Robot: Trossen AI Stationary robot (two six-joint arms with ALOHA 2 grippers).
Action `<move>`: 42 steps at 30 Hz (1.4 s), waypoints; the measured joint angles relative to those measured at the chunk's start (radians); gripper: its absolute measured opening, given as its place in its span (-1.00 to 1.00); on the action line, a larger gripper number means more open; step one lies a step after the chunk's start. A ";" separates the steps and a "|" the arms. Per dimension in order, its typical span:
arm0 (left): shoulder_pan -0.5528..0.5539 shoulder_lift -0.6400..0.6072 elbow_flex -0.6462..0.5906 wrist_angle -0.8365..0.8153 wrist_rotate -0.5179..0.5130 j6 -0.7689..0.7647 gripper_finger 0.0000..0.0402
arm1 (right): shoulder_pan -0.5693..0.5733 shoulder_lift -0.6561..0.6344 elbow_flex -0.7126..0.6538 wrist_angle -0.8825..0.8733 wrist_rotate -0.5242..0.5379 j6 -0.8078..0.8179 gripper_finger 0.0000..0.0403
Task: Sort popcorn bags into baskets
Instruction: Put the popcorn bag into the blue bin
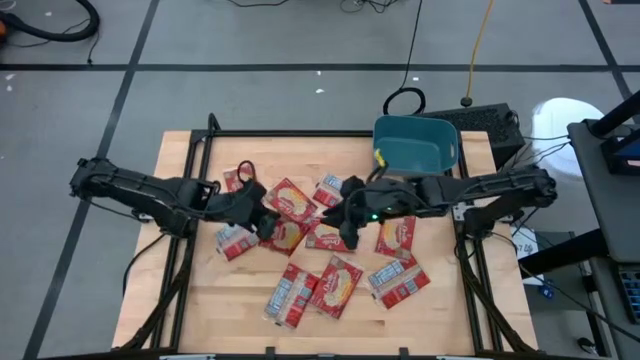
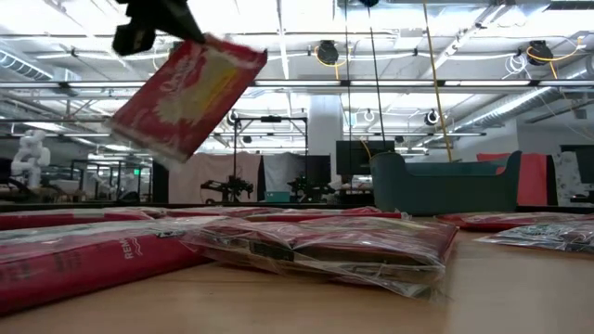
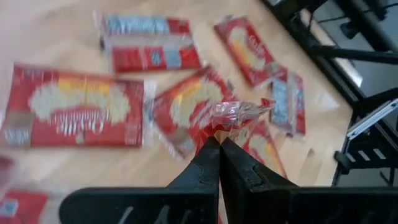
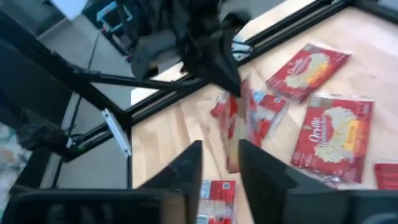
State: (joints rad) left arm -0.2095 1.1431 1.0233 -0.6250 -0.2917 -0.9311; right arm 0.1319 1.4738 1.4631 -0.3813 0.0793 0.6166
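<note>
Several red popcorn bags (image 1: 335, 285) lie flat on the wooden table, some overlapping. The teal basket (image 1: 415, 145) stands at the far right. My left gripper (image 3: 219, 140) is shut on one popcorn bag (image 2: 186, 93), held high above the table left of centre. My right gripper (image 4: 221, 152) hovers open near the table's middle (image 1: 347, 225), facing the left gripper (image 4: 217, 62), with nothing between its fingers. My left gripper pinches the bag's crinkled sealed edge (image 3: 233, 115) between its two fingertips, near a corner. The fingers slant down from the table's left side. The bag hangs tilted below the fingers, lifted clear of the table and of the other bags.
Black frame rails (image 1: 200, 160) run along the table's left, far and right sides. A black box (image 1: 490, 125) with cables sits beside the basket. Bags on the table (image 2: 316, 246) crowd the middle and near part; bare wood shows at the near left (image 1: 220, 300).
</note>
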 joint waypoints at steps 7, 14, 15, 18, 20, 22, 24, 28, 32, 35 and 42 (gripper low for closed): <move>0.045 -0.001 0.075 0.018 0.000 0.158 -1.00 | -0.057 0.032 0.000 -0.004 -0.072 -0.033 0.07; 0.072 0.000 0.088 0.159 0.003 0.262 -1.00 | -0.089 0.031 0.000 0.013 -0.085 -0.065 0.28; 0.077 0.000 0.088 0.178 0.004 0.273 -1.00 | -0.089 0.031 0.000 0.017 -0.086 -0.065 0.28; 0.090 0.002 0.088 0.234 0.005 0.314 -1.00 | -0.090 0.030 0.000 0.019 -0.089 -0.080 0.28; 0.100 0.002 0.088 0.258 0.006 0.340 -1.00 | -0.089 0.030 0.000 0.014 -0.082 -0.083 0.28; 0.109 0.002 0.088 0.284 0.025 0.373 -1.00 | -0.089 0.030 0.000 0.000 -0.071 -0.092 0.28; 0.116 0.002 0.088 0.306 0.039 0.402 -1.00 | -0.089 0.030 0.000 -0.011 -0.039 -0.130 0.28; 0.124 0.002 0.088 0.349 0.056 0.442 -1.00 | -0.101 0.030 0.000 0.003 -0.025 -0.239 0.23; 0.125 0.002 0.088 0.380 0.056 0.486 -1.00 | -0.114 0.030 0.000 -0.010 -0.030 -0.296 0.06; 0.130 0.002 0.088 0.390 0.055 0.496 -1.00 | -0.118 0.030 0.000 -0.027 -0.031 -0.323 -0.14; 0.132 0.002 0.088 0.392 0.055 0.518 -0.97 | -0.117 0.030 0.000 -0.034 -0.031 -0.334 -0.65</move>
State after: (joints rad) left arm -0.0772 1.1454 1.1110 -0.2329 -0.2371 -0.4132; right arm 0.0146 1.5040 1.4631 -0.4156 0.0483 0.2825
